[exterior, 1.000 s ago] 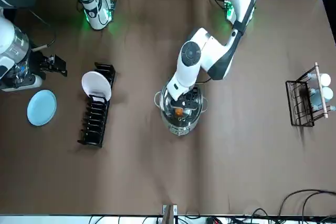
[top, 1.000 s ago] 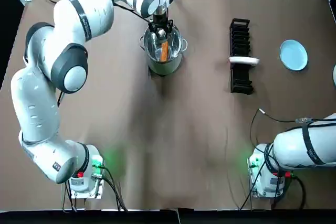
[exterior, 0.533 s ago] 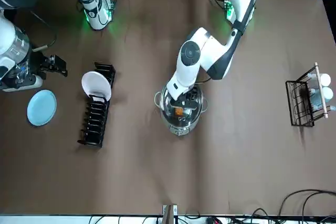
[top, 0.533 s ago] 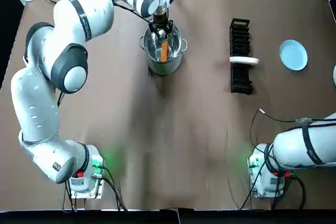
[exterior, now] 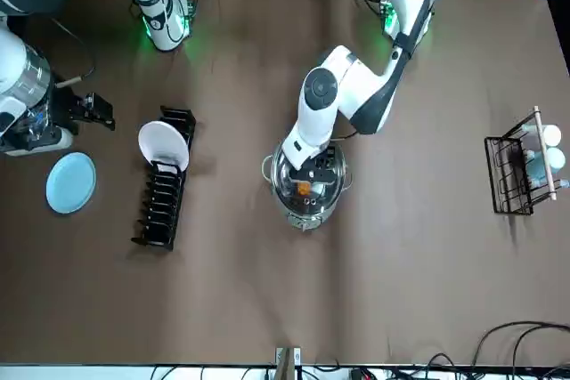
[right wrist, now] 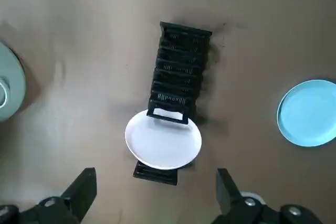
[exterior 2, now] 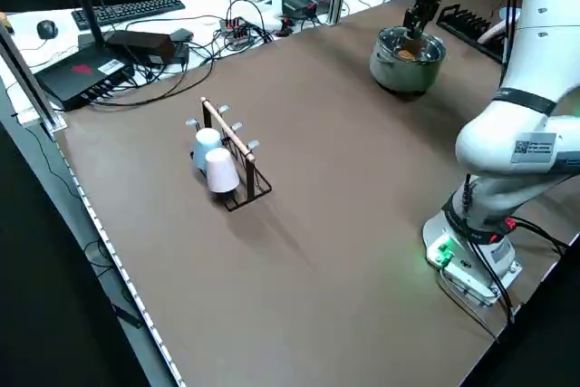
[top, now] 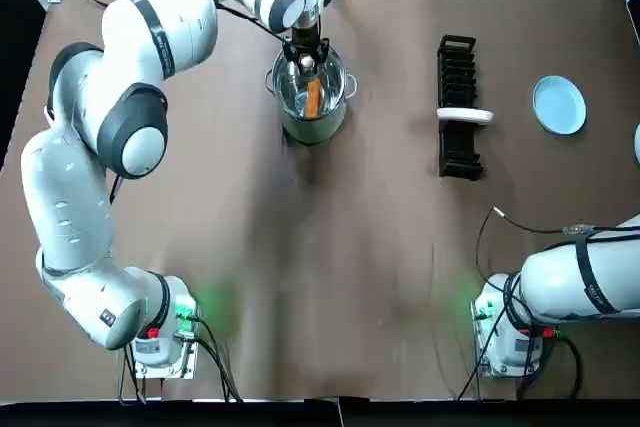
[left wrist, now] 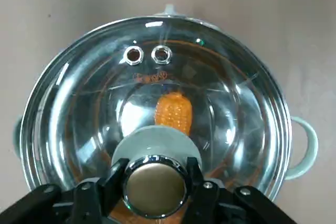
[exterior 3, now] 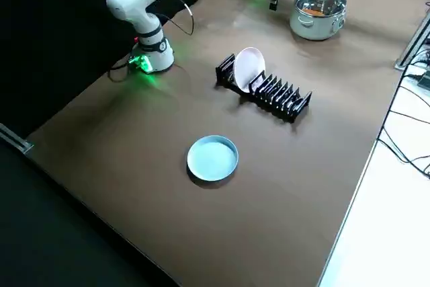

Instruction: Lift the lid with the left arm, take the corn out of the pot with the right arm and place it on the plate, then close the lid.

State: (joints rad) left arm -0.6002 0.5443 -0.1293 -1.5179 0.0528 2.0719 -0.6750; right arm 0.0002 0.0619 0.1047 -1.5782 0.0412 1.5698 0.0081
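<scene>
A steel pot (top: 311,128) stands at the far middle of the table with its glass lid (left wrist: 79,103) resting on it. An orange corn cob (left wrist: 174,112) lies inside, visible through the glass. My left gripper (left wrist: 156,183) sits on top of the lid, its fingers (left wrist: 114,174) pressed against both sides of the round metal knob (left wrist: 155,191). My right gripper (right wrist: 156,186) hangs open and empty high over the far right of the table, above the dish rack (right wrist: 178,72). The light blue plate (top: 558,104) lies flat at the right side.
A black dish rack (top: 458,152) holding one white plate (top: 466,116) stands between the pot and the blue plate. A wire rack with cups (exterior: 524,165) sits on the left side of the table. Cables trail near the right arm's base (top: 510,332).
The left arm's forearm has shifted slightly over the pot. The lid still rests on the pot and the right arm has stayed put.
</scene>
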